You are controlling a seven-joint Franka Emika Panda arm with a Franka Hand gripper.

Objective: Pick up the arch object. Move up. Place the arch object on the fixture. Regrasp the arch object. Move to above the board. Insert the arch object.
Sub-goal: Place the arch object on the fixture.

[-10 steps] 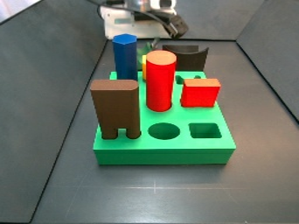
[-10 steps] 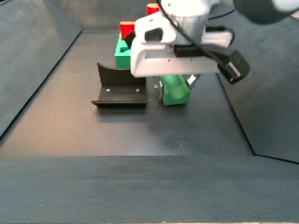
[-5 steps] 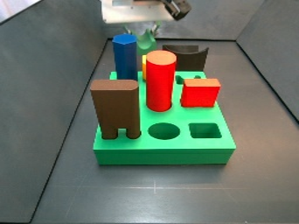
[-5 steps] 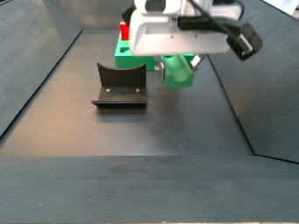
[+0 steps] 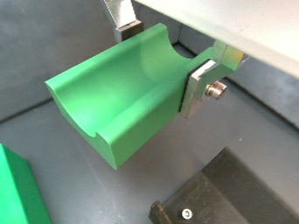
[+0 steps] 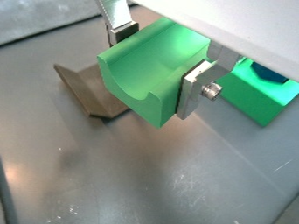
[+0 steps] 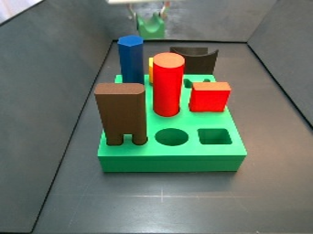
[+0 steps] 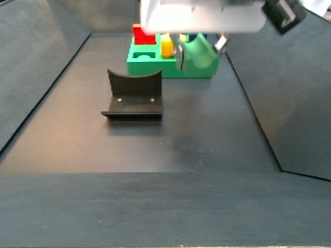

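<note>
Green under the wrist light, the arch object (image 5: 117, 101) sits clamped between the gripper (image 5: 163, 54) fingers (image 5: 201, 86), silver plates pressing its two long sides, half-round notch facing up toward the palm. You've got it lifted clear of the floor; in a side view the gripper (image 8: 195, 44) hangs high with the block (image 8: 196, 55) below it. The fixture (image 8: 132, 97) stands down and off to one side of the tool, well apart, its dark bracket also showing under the block in a wrist view (image 6: 91, 89). The board (image 7: 171, 146) lies beyond the tool, with the brown two-legged block (image 7: 120, 114), red cylinder (image 7: 167, 84), blue peg (image 7: 130, 59) and red cube (image 7: 210, 95) standing in it. Judging by this you're at the move-up step, fixture placement next. Risks: the grip looks near one end, so the block could pivot in the pads when it touches the fixture; come down off-centre and it tips off the bracket. Watch the tall pegs too if you swing toward the board.
</note>
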